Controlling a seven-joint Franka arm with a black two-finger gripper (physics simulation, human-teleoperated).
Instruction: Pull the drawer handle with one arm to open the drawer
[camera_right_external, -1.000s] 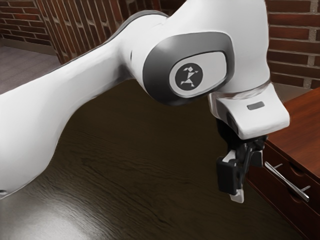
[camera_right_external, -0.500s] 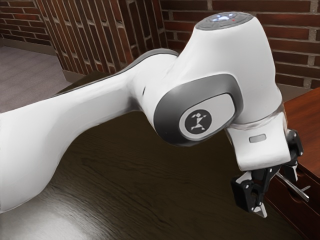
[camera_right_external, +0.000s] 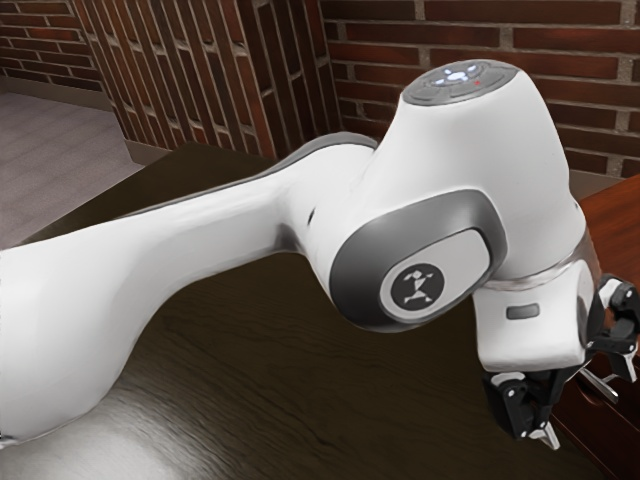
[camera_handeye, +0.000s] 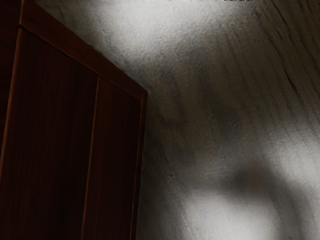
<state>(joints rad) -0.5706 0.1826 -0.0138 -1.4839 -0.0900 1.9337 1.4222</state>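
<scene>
Drawer handle lying just beside pincer, toward bench edge at exterior view's right | bar running along drawer front | pincer spread or pressed: cannot tell (wrist hiding it)

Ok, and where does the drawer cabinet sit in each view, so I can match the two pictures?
Exterior view: the drawer cabinet is at the exterior view's right edge, largely hidden behind the arm.
Wrist view: the drawer cabinet shows as dark red wood panels, with its corner edge bordering the table top.
Shared landmark: the dark wood-grain table top, on which the cabinet stands.
</scene>
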